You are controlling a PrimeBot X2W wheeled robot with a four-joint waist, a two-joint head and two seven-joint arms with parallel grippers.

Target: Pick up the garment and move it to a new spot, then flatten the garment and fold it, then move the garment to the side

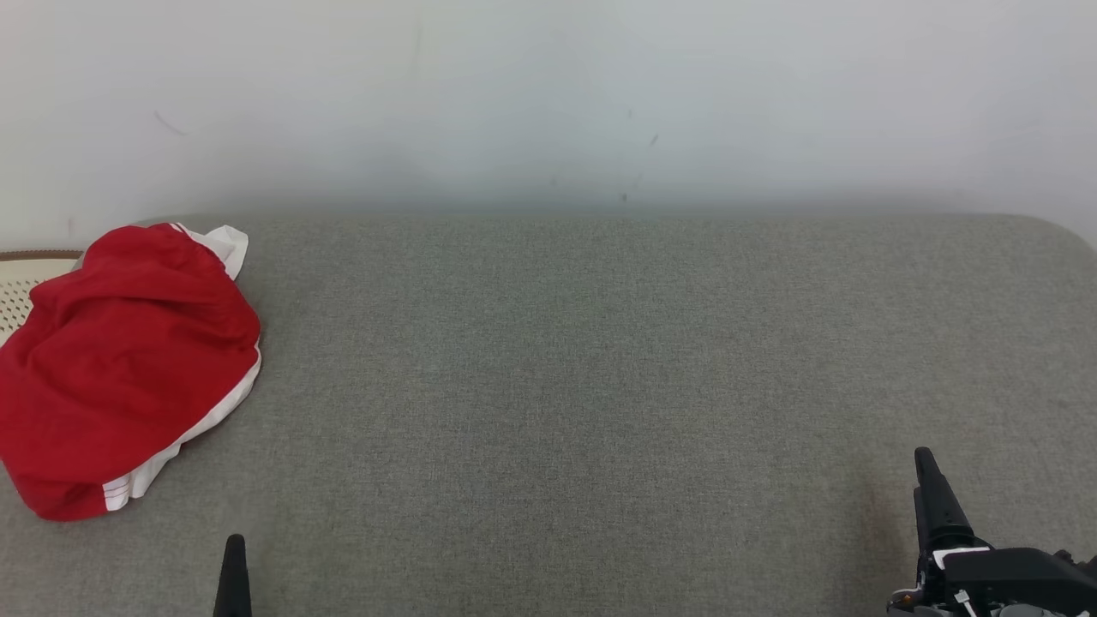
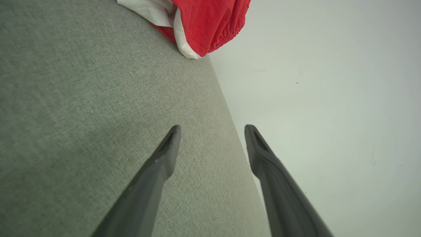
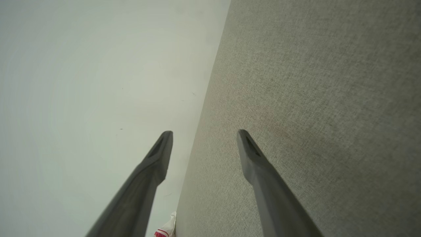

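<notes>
**Head view.** Red shorts (image 1: 128,360) with white trim lie crumpled at 9 o'clock on the grey upholstered surface (image 1: 600,386). Their far left edge overlaps a cream perforated object (image 1: 17,296) at the frame border. White wall (image 1: 548,94) at 12 o'clock. Left gripper (image 1: 233,578): one dark fingertip at 7 o'clock, below the shorts and not touching them. Right gripper (image 1: 934,506): one finger at 5 o'clock, well apart from the shorts. Finger spread cannot be read in this view.

**Left wrist view.** Left gripper (image 2: 212,126): fingers spread wide with nothing between them, straddling the line where upholstery meets wall. Shorts at 12 o'clock with the elastic waistband showing, no contact.

**Right wrist view.** Right gripper (image 3: 204,131): fingers wide apart and empty, over the same upholstery-wall line. A scrap of the shorts shows at 6 o'clock, at the bottom edge.
</notes>
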